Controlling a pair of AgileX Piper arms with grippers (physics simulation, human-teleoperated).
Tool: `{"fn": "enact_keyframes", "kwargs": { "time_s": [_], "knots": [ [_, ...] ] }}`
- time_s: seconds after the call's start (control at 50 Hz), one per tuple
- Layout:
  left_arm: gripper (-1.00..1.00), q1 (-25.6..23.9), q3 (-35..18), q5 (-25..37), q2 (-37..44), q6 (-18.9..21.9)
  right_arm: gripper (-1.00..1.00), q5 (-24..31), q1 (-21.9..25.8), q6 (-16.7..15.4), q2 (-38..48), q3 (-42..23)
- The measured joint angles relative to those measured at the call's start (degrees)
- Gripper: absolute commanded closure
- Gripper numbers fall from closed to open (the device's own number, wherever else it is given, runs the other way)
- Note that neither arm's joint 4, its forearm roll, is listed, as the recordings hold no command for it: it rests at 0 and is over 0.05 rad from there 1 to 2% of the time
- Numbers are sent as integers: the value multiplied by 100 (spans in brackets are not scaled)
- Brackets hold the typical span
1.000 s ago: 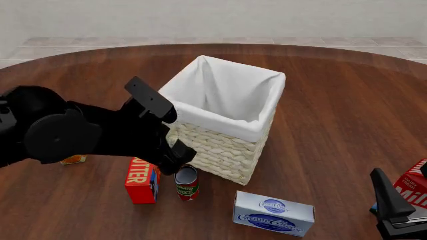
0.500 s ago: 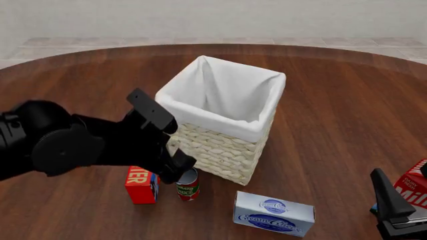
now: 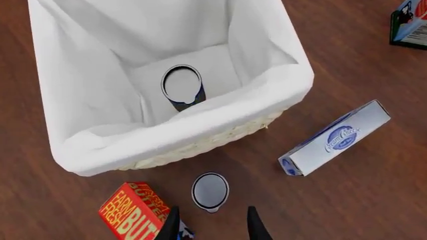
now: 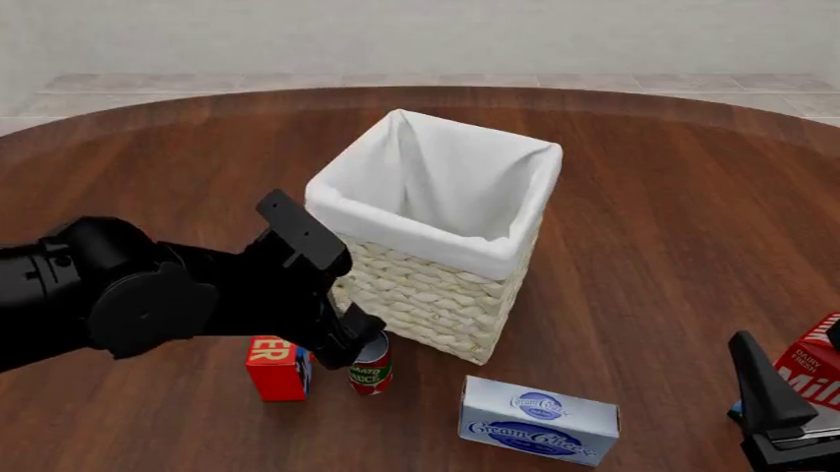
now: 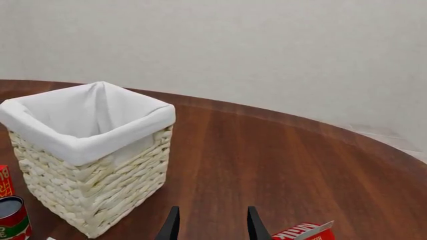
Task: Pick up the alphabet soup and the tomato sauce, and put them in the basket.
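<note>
Left wrist view: the alphabet soup (image 3: pixel 181 86) lies inside the basket (image 3: pixel 187 130); the left fingers (image 3: pixel 254 226) are spread apart and empty, just above the tomato sauce (image 3: pixel 210 191).

Front view: the tomato sauce (image 4: pixel 370 366) stands on the counter (image 4: pixel 656 246) beside the basket (image 4: pixel 440 295).

Right wrist view: the right fingers (image 5: pixel 253 225) are parted, holding nothing.

the open pincer (image 5: pixel 210 225) faces the basket (image 5: pixel 93 192), what looks like the tomato sauce (image 5: pixel 12 217) beside it.
</note>
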Motion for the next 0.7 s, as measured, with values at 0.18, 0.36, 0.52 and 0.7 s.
{"fn": "enact_keyframes", "kwargs": {
  "time_s": [0.18, 0.36, 0.52, 0.7],
  "knots": [
    [-100, -16, 81, -167, 111, -5, -100, -3, -4, 12, -1, 0],
    [-100, -26, 142, -293, 204, -2, -100, -6, -9, 20, -1, 0],
    [-100, -22, 191, -390, 278, 19, -100, -9, -12, 28, -1, 0],
    [-100, -8, 222, -469, 351, 46, -100, -11, -16, 32, 1, 0]
  ]
}}
